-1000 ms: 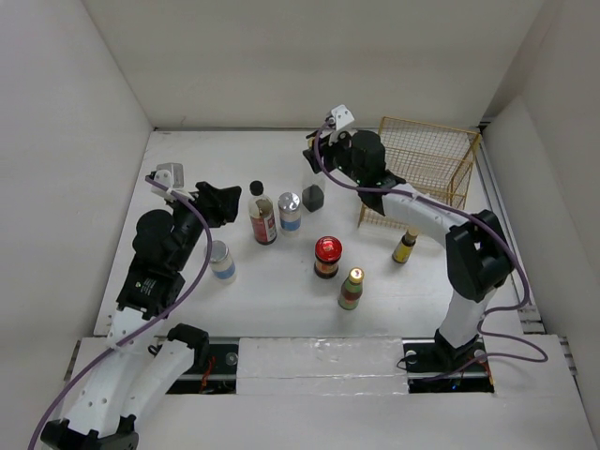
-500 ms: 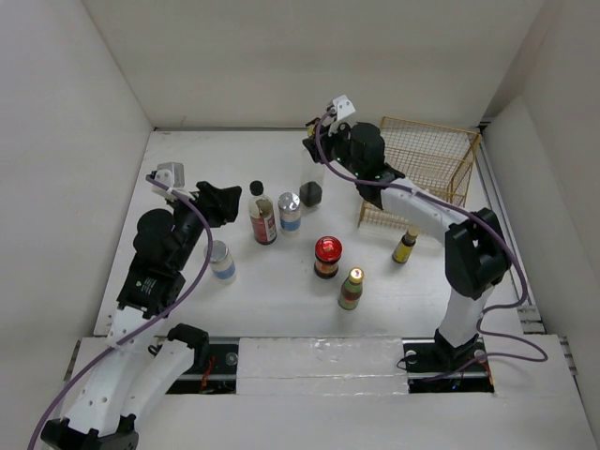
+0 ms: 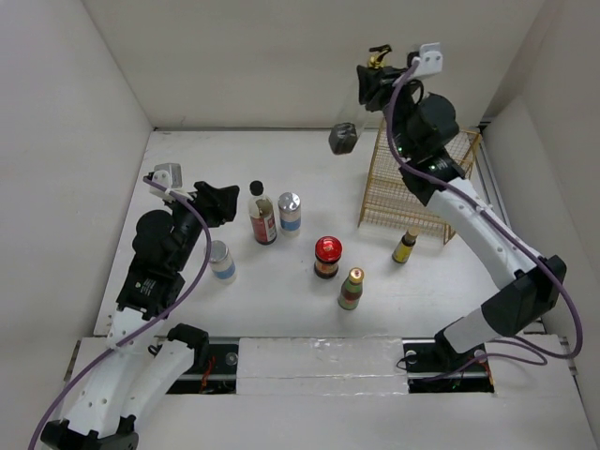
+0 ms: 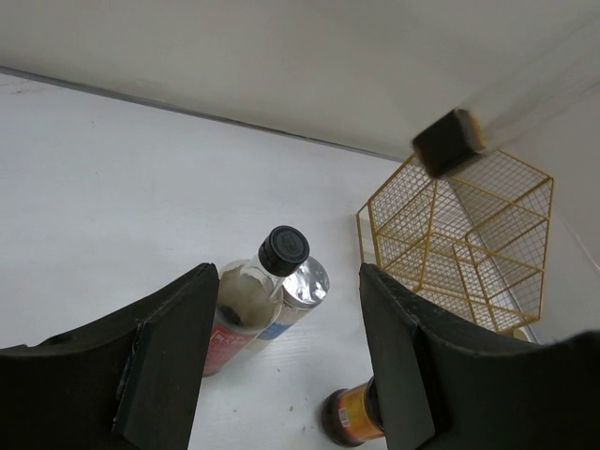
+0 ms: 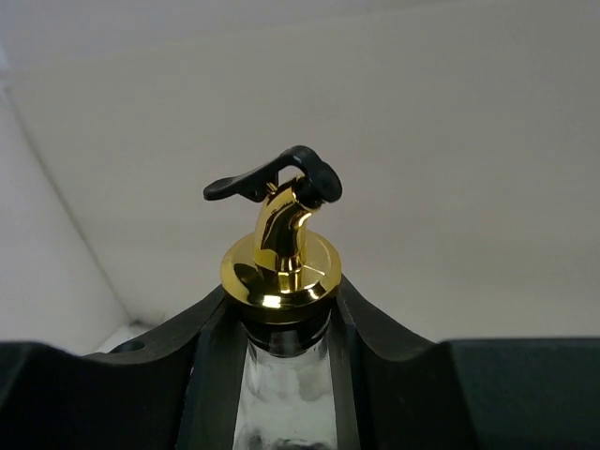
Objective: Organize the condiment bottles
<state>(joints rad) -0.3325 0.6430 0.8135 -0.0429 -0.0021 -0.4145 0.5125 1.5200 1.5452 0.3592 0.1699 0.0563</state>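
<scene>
The right gripper (image 5: 284, 328) is clamped on the neck of the clear pump-top bottle (image 5: 279, 267). A black finger is pressed to each side just under the gold collar, and the black spout curls above. From overhead the bottle is seen held high off the table (image 3: 281, 159) and tilted. Its dark base sits lower and to the left of the gripper, near the back wall and beside the far left corner of the gold wire basket (image 3: 412, 202). A carry is judged to be in hand. Because the bottle is gripped only at the neck, slow travel and a steady wrist would be advised so that the body is not swung against the wire. The base should be set down flat before the fingers are parted.

The left gripper (image 3: 228, 202) is spread wide and empty, near the red-labelled black-capped bottle (image 3: 263, 218) and a silver-lidded jar (image 3: 290, 213). A second silver-lidded jar (image 3: 221, 261), the red-lidded jar (image 3: 327, 255), the green bottle (image 3: 351, 289) and the small yellow bottle (image 3: 405, 246) are seen standing apart on the table.
</scene>
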